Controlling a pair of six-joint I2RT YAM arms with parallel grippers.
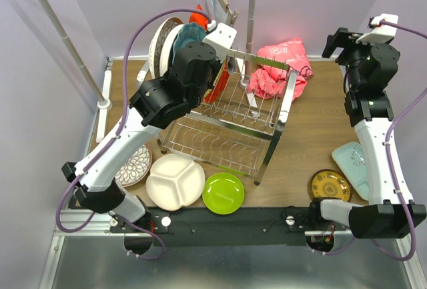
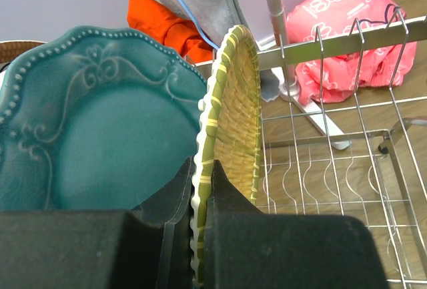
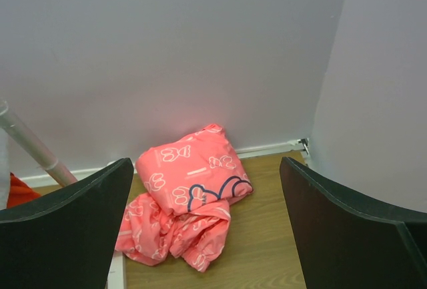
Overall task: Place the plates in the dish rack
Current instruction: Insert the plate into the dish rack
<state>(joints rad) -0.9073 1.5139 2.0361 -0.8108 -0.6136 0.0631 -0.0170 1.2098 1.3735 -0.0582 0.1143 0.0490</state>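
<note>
One yellow-green plate (image 2: 235, 122) stands on edge in our left gripper (image 2: 200, 177), pinched by its rim, the dish rack (image 2: 340, 41) just right of it. It looks stiff, slippery and breakable. Our right gripper (image 3: 207, 169) is wide and empty.

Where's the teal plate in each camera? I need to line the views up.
Top external: the teal plate stands upright at upper centre-left, well left of the pink cloth.
Left wrist: it fills the left half, right beside the yellow-green rimmed plate.
Right wrist: not in view.
Shared landmark: the pink cloth, upper right in left wrist, lower centre in right wrist.
</note>
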